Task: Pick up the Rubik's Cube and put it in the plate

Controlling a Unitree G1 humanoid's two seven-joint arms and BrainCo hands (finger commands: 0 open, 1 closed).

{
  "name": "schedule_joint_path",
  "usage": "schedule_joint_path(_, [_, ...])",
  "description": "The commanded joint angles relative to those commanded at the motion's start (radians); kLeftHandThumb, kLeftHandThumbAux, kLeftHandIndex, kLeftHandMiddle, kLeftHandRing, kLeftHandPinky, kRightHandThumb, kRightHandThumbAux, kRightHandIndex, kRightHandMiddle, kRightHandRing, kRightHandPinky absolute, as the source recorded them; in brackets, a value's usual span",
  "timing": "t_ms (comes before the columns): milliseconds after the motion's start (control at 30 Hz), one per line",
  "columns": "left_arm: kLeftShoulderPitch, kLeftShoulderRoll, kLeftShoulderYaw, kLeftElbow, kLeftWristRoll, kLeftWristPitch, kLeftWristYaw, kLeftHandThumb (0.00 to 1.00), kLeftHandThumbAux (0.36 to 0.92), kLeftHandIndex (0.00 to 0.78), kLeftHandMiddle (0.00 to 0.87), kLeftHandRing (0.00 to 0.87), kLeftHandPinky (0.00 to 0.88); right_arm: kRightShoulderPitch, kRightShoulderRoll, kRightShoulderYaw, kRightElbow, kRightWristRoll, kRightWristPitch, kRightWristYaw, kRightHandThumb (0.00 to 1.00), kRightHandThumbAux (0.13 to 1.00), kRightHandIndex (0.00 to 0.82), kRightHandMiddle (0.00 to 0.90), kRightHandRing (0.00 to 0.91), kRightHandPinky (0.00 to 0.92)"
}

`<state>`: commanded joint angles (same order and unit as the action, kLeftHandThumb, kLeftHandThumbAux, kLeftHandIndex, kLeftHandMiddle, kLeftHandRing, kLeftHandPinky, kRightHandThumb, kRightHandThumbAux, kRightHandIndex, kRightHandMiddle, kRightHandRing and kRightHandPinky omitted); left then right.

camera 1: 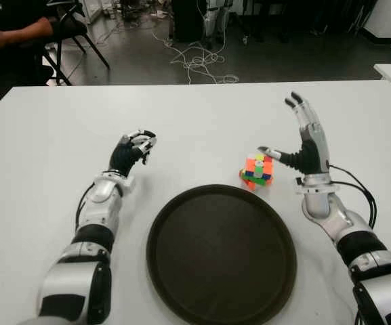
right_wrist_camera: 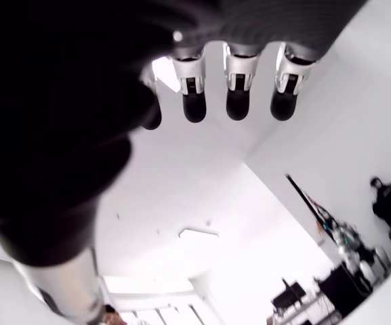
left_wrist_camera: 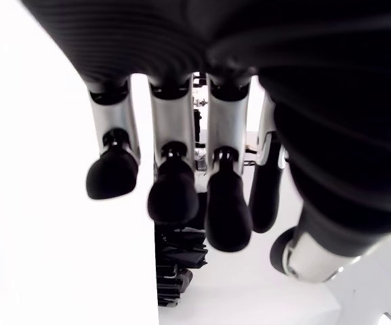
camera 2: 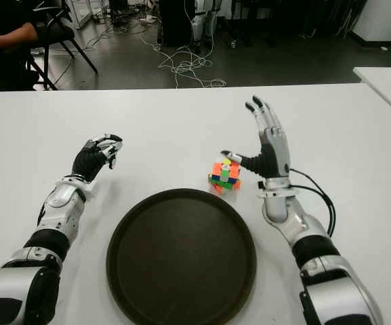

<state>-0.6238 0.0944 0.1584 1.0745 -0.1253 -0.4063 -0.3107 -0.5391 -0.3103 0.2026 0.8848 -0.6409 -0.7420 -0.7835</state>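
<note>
Left hand (camera 1: 133, 150) sat on the left of the table (camera 1: 202, 115), well apart from the plate (camera 1: 221, 252) and the cube. Its fingers were curled in toward the palm, nothing held; the left wrist view showed the fingertips (left_wrist_camera: 173, 198) bent over with white table and dark clutter of the room behind them. Idle as far as could be judged.

Plate was dark, round and empty, front centre of the table.

Rubik's Cube (camera 1: 257, 170) stood on the table just beyond the plate's far right rim, resting flat, its layers twisted out of line. Not in the plate, not in either hand.

Right hand (camera 1: 307, 145) was just right of the cube, palm facing it, four fingers straight and pointing up, thumb (camera 1: 271, 154) stretched out sideways to the cube's top. Whether the thumb actually touched could not be told. Nothing grasped; the right wrist view showed straight fingers and no cube in the palm.

Risks, as judgement:
- cube stood free on the table, so a thumb nudge could push it away before the fingers closed
- fingers were far from wrapped, so closing from that pose might catch only a corner and squeeze the cube out
- cube sat close to the rim, so a push could knock it against the plate's edge
- a weak hold could drop it short of the plate
</note>
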Motion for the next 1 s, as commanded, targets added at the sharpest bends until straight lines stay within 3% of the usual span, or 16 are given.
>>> schedule_joint_path(500, [0.003, -0.004, 0.0, -0.004, -0.001, -0.012, -0.002, 0.684, 0.719, 0.433, 0.753, 0.767, 0.773, -0.054, 0.004, 0.024, 0.018, 0.006, -0.006, 0.026, 0.002, 0.873, 0.0, 0.0, 0.0, 0.034])
schedule_joint_path(700, [0.001, -0.006, 0.0, -0.004, -0.001, -0.004, 0.003, 0.684, 0.719, 0.433, 0.759, 0.771, 0.778, -0.07, 0.034, 0.046, 0.058, 0.018, 0.004, 0.071, 0.0, 0.876, 0.0, 0.012, 0.009, 0.038])
schedule_joint_path(800, [0.0, -0.007, 0.0, -0.003, -0.002, -0.003, 0.003, 0.684, 0.719, 0.433, 0.755, 0.768, 0.773, -0.085, 0.031, 0.069, 0.135, 0.027, 0.002, 0.164, 0.0, 0.853, 0.021, 0.039, 0.051, 0.099])
schedule_joint_path(1000, [0.001, -0.008, 0.002, -0.004, -0.005, -0.003, 0.001, 0.684, 0.719, 0.433, 0.755, 0.767, 0.771, -0.089, 0.004, 0.101, 0.116, 0.05, 0.011, 0.369, 0.0, 0.775, 0.111, 0.119, 0.117, 0.131])
